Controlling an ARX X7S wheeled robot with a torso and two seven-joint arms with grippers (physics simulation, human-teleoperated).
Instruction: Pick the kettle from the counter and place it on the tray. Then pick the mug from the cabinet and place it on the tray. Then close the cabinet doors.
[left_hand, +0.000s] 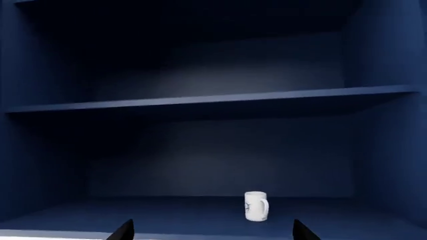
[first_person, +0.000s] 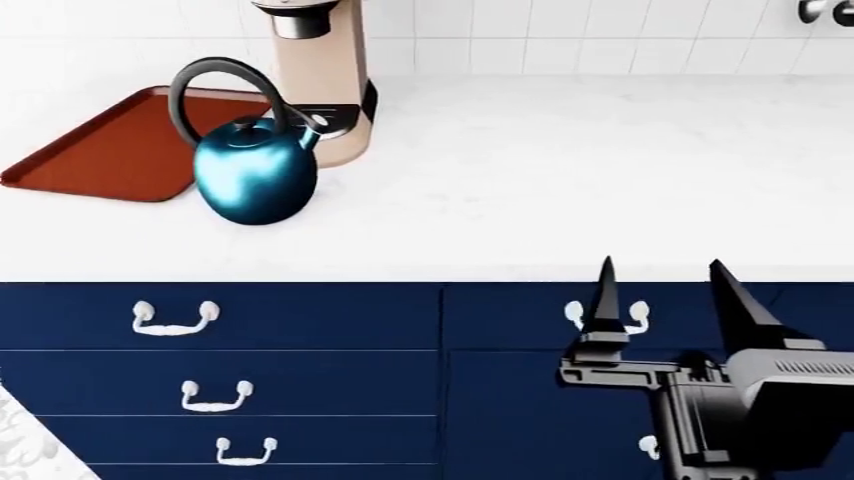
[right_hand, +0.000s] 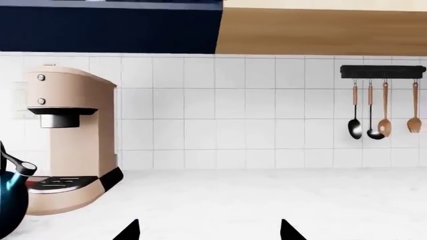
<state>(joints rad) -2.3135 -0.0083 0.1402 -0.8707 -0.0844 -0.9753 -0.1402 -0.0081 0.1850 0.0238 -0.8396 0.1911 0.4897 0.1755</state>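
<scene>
1. kettle (first_person: 256, 172) standing on the worktop (first_person: 561, 190), just beside the tray (first_person: 114, 150), touching the coffee machine (first_person: 320, 75).
2. mug (left_hand: 255, 205) upright on the lowest cabinet shelf (left_hand: 167, 215).
3. right gripper (first_person: 667, 290) fingers apart, holding nothing.
4. left gripper (left_hand: 213, 231) fingers apart, facing the mug.

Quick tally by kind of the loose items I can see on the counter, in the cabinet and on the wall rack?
Kettle: 1
Tray: 1
Coffee machine: 1
Mug: 1
Hanging utensils: 4
Total: 8
</scene>
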